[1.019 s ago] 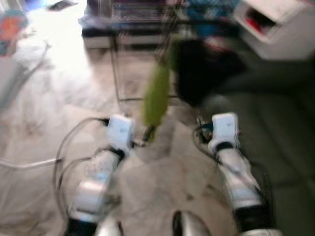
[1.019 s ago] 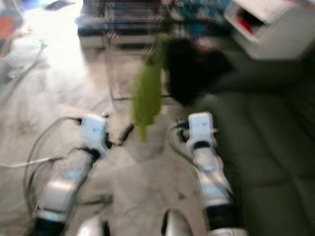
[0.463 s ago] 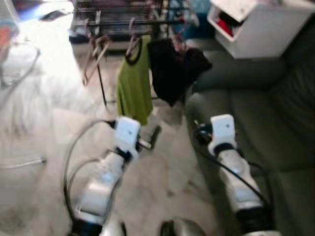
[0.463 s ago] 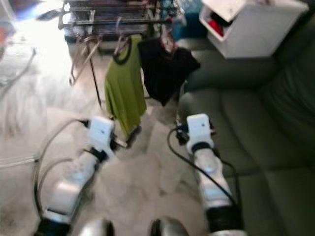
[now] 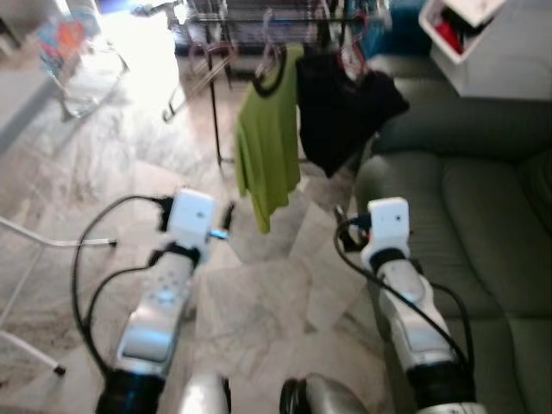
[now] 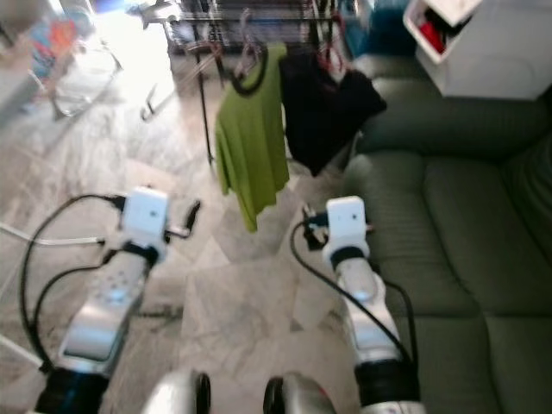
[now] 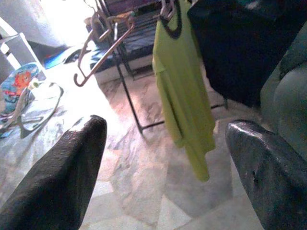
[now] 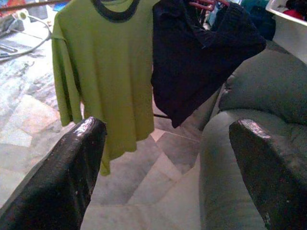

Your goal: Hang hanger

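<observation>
A green shirt (image 5: 267, 147) and a black garment (image 5: 345, 108) hang on hangers from a dark clothes rack (image 5: 213, 112). Empty hangers (image 7: 103, 43) dangle from the same rail, further along. My left gripper (image 7: 165, 124) is open and holds nothing; it sits low, short of the rack, a little left of the green shirt's hem. My right gripper (image 8: 167, 123) is also open with nothing in it, and points at the green shirt (image 8: 105, 76) and the black garment (image 8: 201, 52) from below, by the sofa's edge.
A dark green sofa (image 5: 466, 198) runs along the right, close to my right arm. A white storage bin stands behind it. White stand legs (image 5: 34, 241) and a colourful baby seat (image 5: 65, 39) are at the left. Marble floor (image 5: 250, 293) lies ahead.
The camera has swung and the picture has sharpened; the rack now sits further right. My left gripper has moved left, out from under the green shirt's hem.
</observation>
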`<state>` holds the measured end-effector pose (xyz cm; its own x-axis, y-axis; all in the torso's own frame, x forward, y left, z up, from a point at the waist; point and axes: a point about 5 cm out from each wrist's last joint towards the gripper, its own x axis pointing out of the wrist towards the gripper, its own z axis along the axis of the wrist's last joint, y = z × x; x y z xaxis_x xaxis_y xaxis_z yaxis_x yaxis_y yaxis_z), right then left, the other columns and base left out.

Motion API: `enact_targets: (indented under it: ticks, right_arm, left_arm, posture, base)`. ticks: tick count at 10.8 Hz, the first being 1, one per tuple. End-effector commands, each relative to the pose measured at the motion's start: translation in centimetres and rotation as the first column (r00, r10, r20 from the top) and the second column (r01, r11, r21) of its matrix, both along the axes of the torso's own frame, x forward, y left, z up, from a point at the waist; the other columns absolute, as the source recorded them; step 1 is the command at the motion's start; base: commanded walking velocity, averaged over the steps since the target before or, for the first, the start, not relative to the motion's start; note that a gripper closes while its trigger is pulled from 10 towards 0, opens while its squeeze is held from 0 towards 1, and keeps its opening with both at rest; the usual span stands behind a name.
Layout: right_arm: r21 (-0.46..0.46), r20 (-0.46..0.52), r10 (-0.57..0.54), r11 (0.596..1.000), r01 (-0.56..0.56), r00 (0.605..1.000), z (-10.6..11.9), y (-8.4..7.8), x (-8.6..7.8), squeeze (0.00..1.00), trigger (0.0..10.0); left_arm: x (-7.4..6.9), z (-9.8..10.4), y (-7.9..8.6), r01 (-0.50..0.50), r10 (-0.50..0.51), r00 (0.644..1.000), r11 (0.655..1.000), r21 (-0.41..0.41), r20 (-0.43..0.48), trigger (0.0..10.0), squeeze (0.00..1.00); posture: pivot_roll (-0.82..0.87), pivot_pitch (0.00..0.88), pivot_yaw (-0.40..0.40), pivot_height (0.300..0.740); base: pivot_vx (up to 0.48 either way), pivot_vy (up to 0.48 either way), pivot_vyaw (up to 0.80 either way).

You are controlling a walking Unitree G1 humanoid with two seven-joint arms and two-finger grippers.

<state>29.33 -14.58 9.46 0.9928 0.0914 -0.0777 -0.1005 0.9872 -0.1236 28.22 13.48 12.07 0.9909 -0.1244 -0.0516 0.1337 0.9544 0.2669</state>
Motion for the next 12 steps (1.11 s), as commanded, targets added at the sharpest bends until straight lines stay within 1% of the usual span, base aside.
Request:
enact_targets:
  ticks: [1,2,3,4,6,8,9,11,12]
  right_arm:
    - [0.011,0.026,0.001,1.000,-0.002,1.000,0.7,0.3,0.0,0.00,10.0]
    - [0.013,0.027,-0.003,1.000,0.003,1.000,0.7,0.4,-0.1,0.00,10.0]
    - [0.016,0.024,-0.003,1.000,0.002,1.000,0.5,0.3,-0.4,0.00,10.0]
    - [0.008,0.024,-0.015,1.000,0.015,1.000,0.4,-0.1,-0.6,0.00,10.0]
    - [-0.005,0.012,-0.081,0.997,0.081,0.997,-0.3,-1.5,-1.2,0.00,10.0]
    - [-0.029,0.012,-0.120,0.992,0.121,0.993,-0.5,-2.5,-1.8,0.00,10.0]
    - [-0.048,0.005,-0.125,0.991,0.125,0.992,-0.7,-2.8,-2.0,0.00,10.0]
    - [-0.060,-0.009,-0.130,0.990,0.129,0.991,-1.2,-3.3,-2.7,0.00,10.0]
    - [-0.061,-0.013,-0.133,0.989,0.132,0.991,-1.3,-3.3,-2.7,0.00,10.0]
  left_arm:
    - [-0.2,0.8,0.3,-0.011,0.010,1.000,1.000,0.019,0.028,10.0,0.00]
    - [-0.6,0.3,0.8,-0.022,0.022,1.000,1.000,0.018,0.011,10.0,0.00]
    - [-0.9,-0.1,1.3,-0.057,0.057,0.998,0.998,0.028,0.002,10.0,0.00]
    - [-1.2,-0.1,1.7,-0.075,0.075,0.997,0.997,0.034,0.003,10.0,0.00]
    - [-2.2,-0.9,2.8,-0.122,0.123,0.992,0.991,0.057,-0.006,10.0,0.00]
    - [-2.6,-1.3,3.2,-0.126,0.127,0.992,0.991,0.048,-0.014,10.0,0.00]
    - [-2.8,-1.4,3.5,-0.136,0.137,0.990,0.989,0.057,-0.014,10.0,0.00]
    - [-3.5,-1.8,4.4,-0.152,0.154,0.988,0.985,0.081,-0.019,10.0,0.00]
    - [-3.5,-1.8,4.5,-0.156,0.159,0.987,0.984,0.082,-0.021,10.0,0.00]
  posture:
    - [0.03,0.150,-0.004,0.740]
    - [0.02,0.157,-0.009,0.740]
    - [0.02,0.152,-0.010,0.740]
    - [0.02,0.148,-0.010,0.740]
    - [0.01,0.115,-0.004,0.740]
    - [0.00,0.098,-0.013,0.740]
    - [0.00,0.098,-0.013,0.740]
    - [0.01,0.092,-0.021,0.740]
    - [0.01,0.092,-0.020,0.740]
  base:
    - [0.000,0.000,0.00]
    - [0.000,0.000,0.00]
    - [0.000,0.000,0.00]
    - [0.000,0.000,0.00]
    - [0.000,0.000,0.00]
    - [0.000,0.000,0.00]
    - [0.000,0.000,0.00]
    - [0.000,0.000,0.00]
    - [0.000,0.000,0.00]
